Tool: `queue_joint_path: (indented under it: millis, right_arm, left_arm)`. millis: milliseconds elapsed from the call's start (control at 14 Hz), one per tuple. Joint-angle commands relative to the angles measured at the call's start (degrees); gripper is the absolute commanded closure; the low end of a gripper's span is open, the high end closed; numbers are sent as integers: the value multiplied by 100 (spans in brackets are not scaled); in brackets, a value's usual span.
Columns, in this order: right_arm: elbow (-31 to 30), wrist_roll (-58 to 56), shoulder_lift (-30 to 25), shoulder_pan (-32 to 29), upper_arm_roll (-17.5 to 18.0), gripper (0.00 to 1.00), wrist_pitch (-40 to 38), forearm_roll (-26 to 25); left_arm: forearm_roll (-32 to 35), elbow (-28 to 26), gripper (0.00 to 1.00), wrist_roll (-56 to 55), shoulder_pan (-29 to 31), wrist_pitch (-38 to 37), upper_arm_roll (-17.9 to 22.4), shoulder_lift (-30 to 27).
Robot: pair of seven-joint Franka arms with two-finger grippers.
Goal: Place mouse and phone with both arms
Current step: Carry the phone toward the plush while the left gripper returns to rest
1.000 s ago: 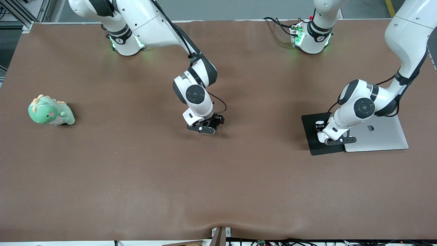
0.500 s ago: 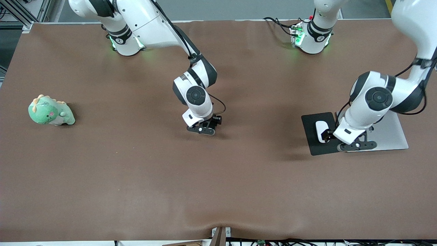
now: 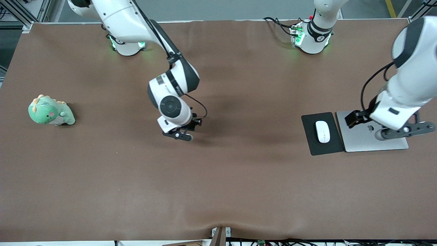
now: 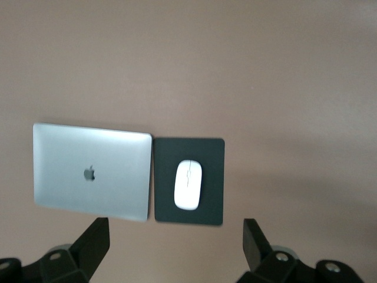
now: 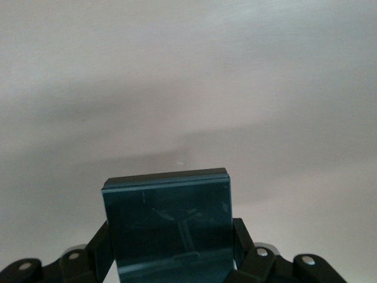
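One phone [image 5: 168,227] end hidden in right tool [image 5: 171,259].

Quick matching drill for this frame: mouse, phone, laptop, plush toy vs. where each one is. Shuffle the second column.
Things:
1. mouse
2. phone
3. laptop
4. plush toy

Places:
A. alone at the right arm's end of the table
B. on the black mouse pad
C. held in the right gripper
D. closed, under the open left gripper

Pairs: 1-B, 2-C, 3-D, 4-A
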Motion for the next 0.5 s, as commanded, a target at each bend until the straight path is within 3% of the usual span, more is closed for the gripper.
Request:
queue_joint_path:
  millis: [0,143,214,429]
  right_arm:
    - [-658,-102,-605,-330,93,100,-146,-97]
    - [-1036,-495,-913,-559,75,100,-119,-175]
    - [-1229,-689,-1063,-716,75,100,-111,-220]
    - [-1643,-1313,-1406,-1121,75,100,-102,-273]
  left_arm:
    - [-289,670,0,314,5,-751,-67,108]
    - [-500,716,0,919,-13,-893,47,-425]
    - [-562,707,0,1035,-257,-911,413,-620]
    - [-1263,663,0,1973,-2117,-946,3037,-1113]
